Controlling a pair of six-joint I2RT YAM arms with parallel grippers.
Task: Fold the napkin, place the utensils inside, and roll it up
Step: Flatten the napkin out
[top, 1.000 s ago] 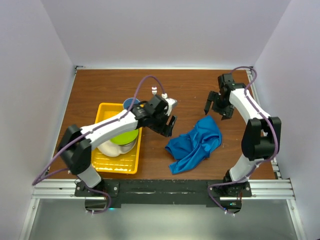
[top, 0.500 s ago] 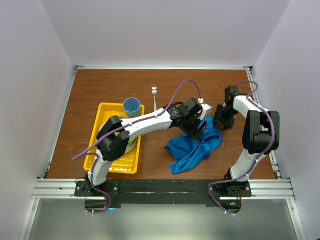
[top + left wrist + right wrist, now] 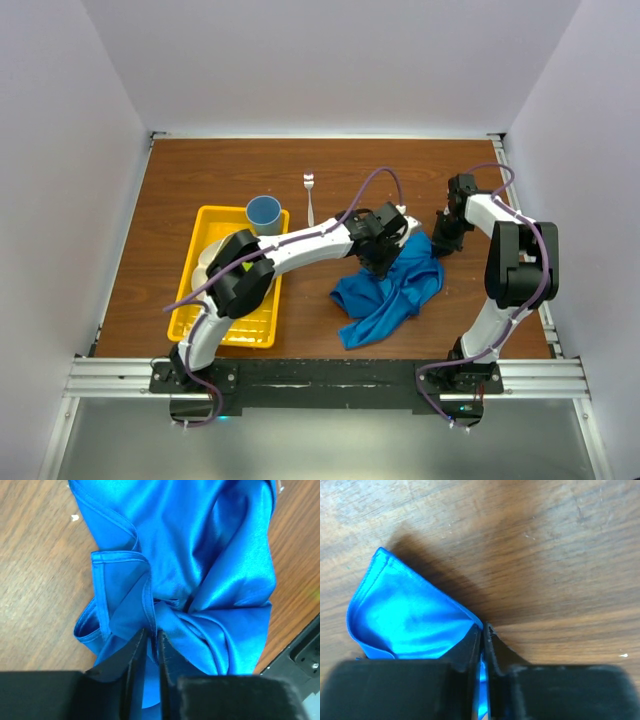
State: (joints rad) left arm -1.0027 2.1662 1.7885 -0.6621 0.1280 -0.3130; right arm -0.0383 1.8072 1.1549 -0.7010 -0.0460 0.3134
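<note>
A brown wood-grain bench [image 3: 200, 170] fills the middle of the top view, enclosed by plain white walls [image 3: 330, 60] at the back and on both sides. Left of centre lies a yellow tray [image 3: 215, 325], a long rectangle with a ribbed floor. A small blue cup [image 3: 264, 212] stands upright at the tray's upper right corner. A pale round dish [image 3: 202, 268] sits in the tray, mostly hidden. Along the bottom of the frame runs a metal rail [image 3: 100, 380]. In the left wrist view, a few tiny white specks [image 3: 75, 517] dot the wood at upper left.
</note>
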